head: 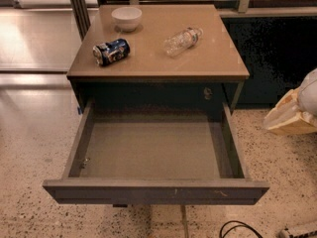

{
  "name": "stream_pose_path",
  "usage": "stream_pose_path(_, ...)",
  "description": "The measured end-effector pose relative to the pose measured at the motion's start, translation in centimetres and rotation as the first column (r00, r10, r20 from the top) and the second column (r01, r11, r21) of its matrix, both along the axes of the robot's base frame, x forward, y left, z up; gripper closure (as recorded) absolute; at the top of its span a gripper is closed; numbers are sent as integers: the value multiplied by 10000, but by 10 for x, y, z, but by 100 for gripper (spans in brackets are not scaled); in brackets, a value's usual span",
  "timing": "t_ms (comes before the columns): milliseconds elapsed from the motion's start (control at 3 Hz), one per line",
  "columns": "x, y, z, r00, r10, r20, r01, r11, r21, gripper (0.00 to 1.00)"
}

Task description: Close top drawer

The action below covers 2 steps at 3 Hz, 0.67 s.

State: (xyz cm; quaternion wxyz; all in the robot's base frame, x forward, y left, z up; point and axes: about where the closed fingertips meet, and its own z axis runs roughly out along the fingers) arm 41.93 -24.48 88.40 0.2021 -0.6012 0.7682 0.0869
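Observation:
The top drawer (153, 150) is pulled fully out of the cabinet, with grey inner walls and a bare grey floor. Its flat dark front (156, 192) faces me near the bottom of the view and has small pale scratches right of centre. My gripper (278, 122) is at the right edge of the view, beside and slightly above the drawer's right side, apart from it. Only its pale tan end and part of a white round arm housing (309, 97) show.
On the brown cabinet top (148, 58) stand a white bowl (127, 18), a crushed blue can (111, 51) and a clear plastic bottle (182, 40) on its side. A black cable (237, 228) lies on the speckled floor at bottom right. A dark wall is behind, right.

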Motion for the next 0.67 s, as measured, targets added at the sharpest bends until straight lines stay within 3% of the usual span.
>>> stream_pose_path(333,-2,-1,-10,9993,-231,-297,261,9939,1067,100)
stream_pose_path(667,-26,6,-15,9960,-173,-876,324,9842,1743,100)
